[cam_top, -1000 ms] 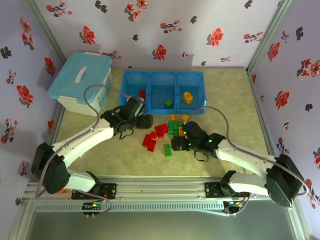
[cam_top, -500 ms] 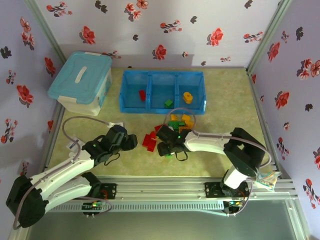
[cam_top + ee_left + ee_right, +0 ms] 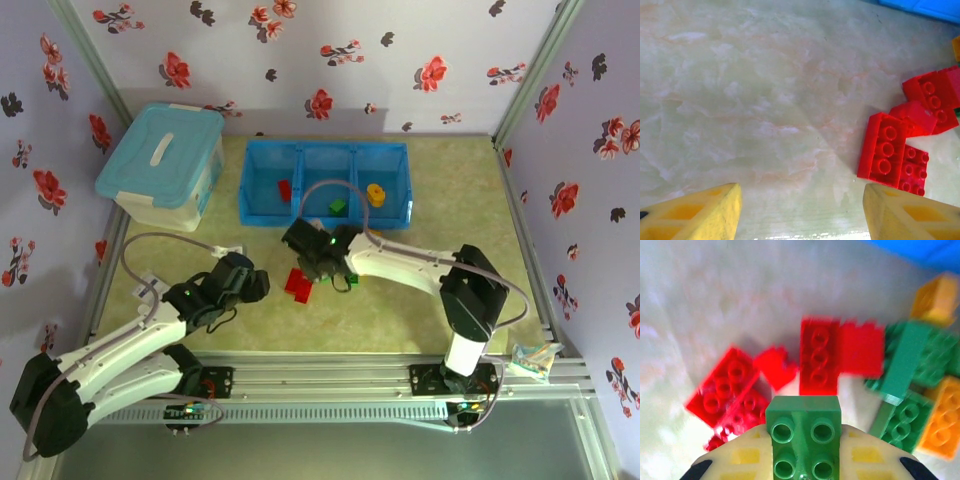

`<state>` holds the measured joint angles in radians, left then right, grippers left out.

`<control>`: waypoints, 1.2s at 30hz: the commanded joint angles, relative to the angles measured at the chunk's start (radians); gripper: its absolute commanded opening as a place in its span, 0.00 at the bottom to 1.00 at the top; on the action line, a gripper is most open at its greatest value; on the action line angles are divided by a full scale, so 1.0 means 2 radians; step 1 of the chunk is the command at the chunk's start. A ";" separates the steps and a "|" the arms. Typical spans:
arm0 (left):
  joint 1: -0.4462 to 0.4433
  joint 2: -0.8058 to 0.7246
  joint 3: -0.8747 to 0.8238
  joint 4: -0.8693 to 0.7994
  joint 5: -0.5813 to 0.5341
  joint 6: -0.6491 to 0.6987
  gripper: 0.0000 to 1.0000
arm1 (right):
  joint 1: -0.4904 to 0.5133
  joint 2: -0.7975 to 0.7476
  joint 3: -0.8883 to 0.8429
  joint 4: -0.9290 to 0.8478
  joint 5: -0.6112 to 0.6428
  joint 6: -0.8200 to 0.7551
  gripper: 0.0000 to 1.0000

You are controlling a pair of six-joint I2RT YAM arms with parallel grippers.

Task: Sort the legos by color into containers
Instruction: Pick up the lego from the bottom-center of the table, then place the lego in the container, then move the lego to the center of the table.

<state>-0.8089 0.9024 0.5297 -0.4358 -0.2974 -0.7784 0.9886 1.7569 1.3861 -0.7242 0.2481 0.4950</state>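
Note:
My right gripper (image 3: pixel 803 456) is shut on a green two-by-two lego (image 3: pixel 803 440), held just above the loose pile; in the top view this gripper (image 3: pixel 308 256) hangs over the pile's left side. Below it lie red legos (image 3: pixel 817 362), green legos (image 3: pixel 910 375) and orange ones (image 3: pixel 940 420). My left gripper (image 3: pixel 800 215) stands open over bare table, with red legos (image 3: pixel 892 155) just ahead of its right fingertip (image 3: pixel 910 212); from above it (image 3: pixel 252 284) sits left of the red legos (image 3: pixel 297 283). The blue tray of containers (image 3: pixel 325 152) holds a red, a green and an orange lego in separate compartments.
A pale blue tub with a white-handled lid (image 3: pixel 160 165) stands at the back left. Flowered walls close in the table on three sides. A metal rail (image 3: pixel 320 385) runs along the near edge. The right arm's forearm (image 3: pixel 400 265) lies across part of the pile.
The right gripper has shut on the green lego and swung left and farther back over the pile. The left arm withdrew from the tray to the near left, then stayed.

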 commanded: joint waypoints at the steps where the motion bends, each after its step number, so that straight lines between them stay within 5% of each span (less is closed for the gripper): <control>1: -0.040 -0.014 0.013 -0.026 -0.052 0.013 0.65 | -0.059 0.023 0.079 -0.041 0.023 -0.063 0.21; 12: -0.161 0.034 0.011 0.004 -0.099 -0.041 0.66 | -0.186 0.226 0.336 -0.076 -0.035 -0.116 0.23; 14: -0.166 0.048 0.015 0.009 -0.099 -0.044 0.72 | -0.189 0.239 0.362 -0.088 -0.033 -0.117 0.42; 16: -0.166 0.061 0.021 0.013 -0.098 -0.045 0.77 | -0.188 0.231 0.379 -0.105 -0.045 -0.116 0.80; 20: -0.158 0.089 0.035 0.033 -0.085 -0.030 0.80 | -0.168 0.145 0.320 -0.072 -0.027 -0.116 0.87; 26: -0.062 0.127 0.021 0.117 0.074 0.010 0.74 | -0.141 0.012 0.194 -0.029 -0.011 -0.109 0.87; 36: 0.011 0.244 0.071 0.123 0.140 0.060 0.58 | -0.137 -0.134 -0.041 0.062 -0.020 -0.063 0.85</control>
<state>-0.8047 1.3506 0.6365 -0.2203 -0.0860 -0.7101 0.7181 1.5150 1.3788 -0.6601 0.1997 0.3260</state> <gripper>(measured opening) 0.582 0.850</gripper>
